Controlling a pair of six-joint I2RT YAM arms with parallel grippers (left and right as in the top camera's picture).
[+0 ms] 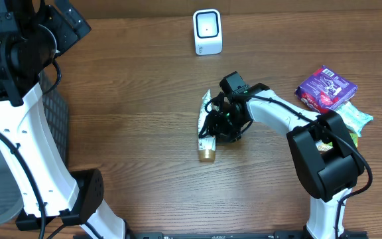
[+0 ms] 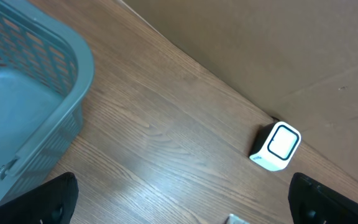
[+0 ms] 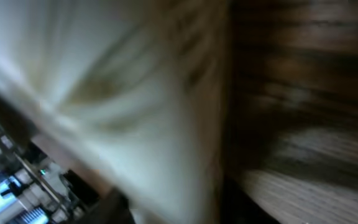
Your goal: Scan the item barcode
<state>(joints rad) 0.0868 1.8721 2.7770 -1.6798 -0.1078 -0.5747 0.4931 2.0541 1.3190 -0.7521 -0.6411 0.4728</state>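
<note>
Blurred right-wrist close-up of white tube (image 3: 104, 87). Overhead, mid-length hidden beneath right gripper (image 1: 217, 126) — both ends showing. Jaws partly open, closing; grip — cannot tell.

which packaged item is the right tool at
The white squeeze tube with the gold cap, lying alone mid-table at the right tool; the purple foil packet and pale green packet lie together, apart from it.

The left tool (image 2: 185, 202) hangs with its jaws spread wide. The right arm (image 1: 280, 113) stretches out to its left, and the right tool (image 1: 219, 124) points downward; its jaws are partly open and closing.
</note>
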